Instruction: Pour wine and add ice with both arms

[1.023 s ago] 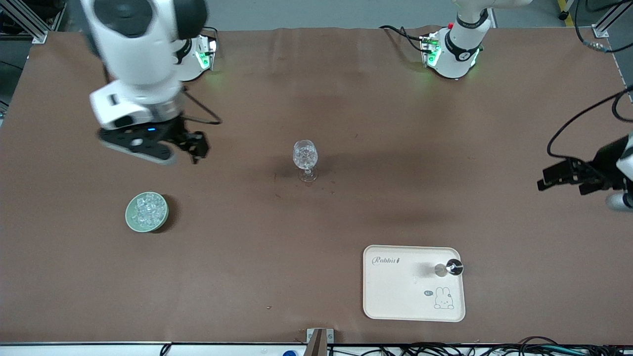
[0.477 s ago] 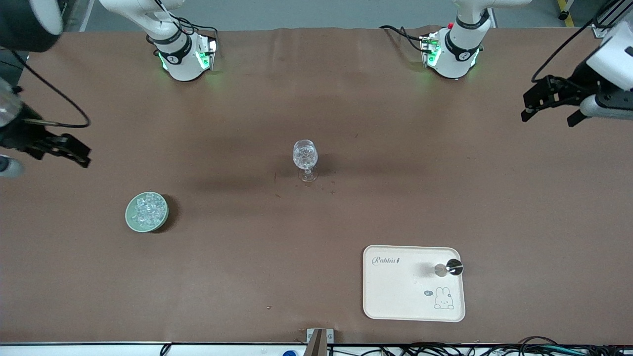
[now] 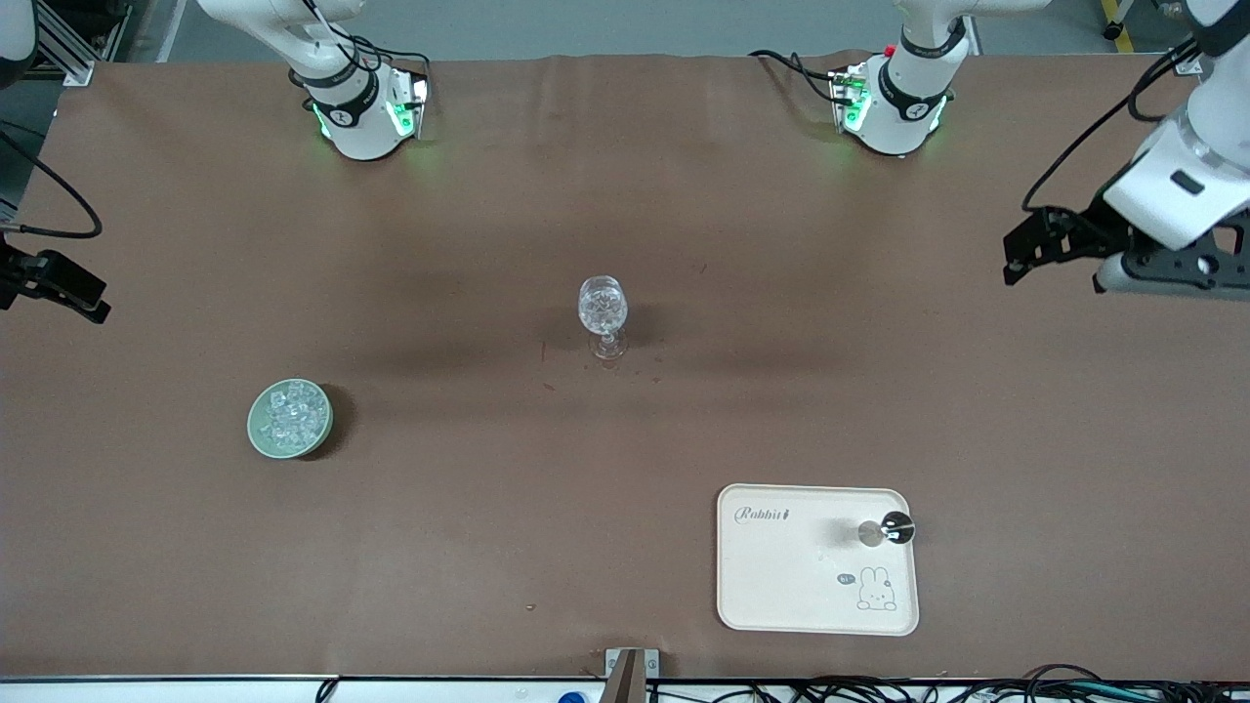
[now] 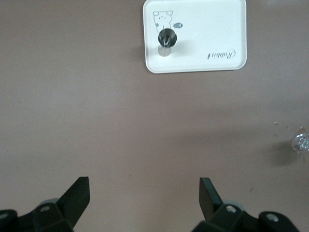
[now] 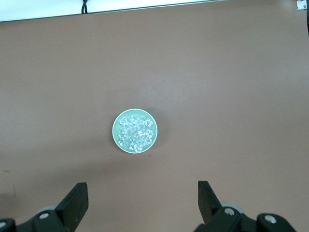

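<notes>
A clear stemmed glass [image 3: 604, 314] stands upright mid-table, also seen in the left wrist view [image 4: 301, 141]; I cannot tell whether anything lies in its cup. Ice [image 3: 293, 414] fills a pale green bowl [image 3: 256, 434], nearer the front camera than the glass and toward the right arm's end. My right gripper [image 3: 49, 293] hangs open over the table edge at that end, empty, looking down on the ice [image 5: 135, 131] in the bowl [image 5: 116, 131]. My left gripper [image 3: 1053, 256] is open and empty over the left arm's end. No wine is in view.
A cream tray [image 3: 781, 576] with a rabbit drawing lies near the table's front edge, toward the left arm's end; a small metal stopper-like piece [image 3: 887, 529] stands on it, and both show in the left wrist view, tray [image 4: 217, 29] and piece [image 4: 166, 37]. Cables trail along the table edges.
My right gripper has swung from above the table near the bowl out to the edge at its own end. My left gripper has shifted about over its end of the table.
</notes>
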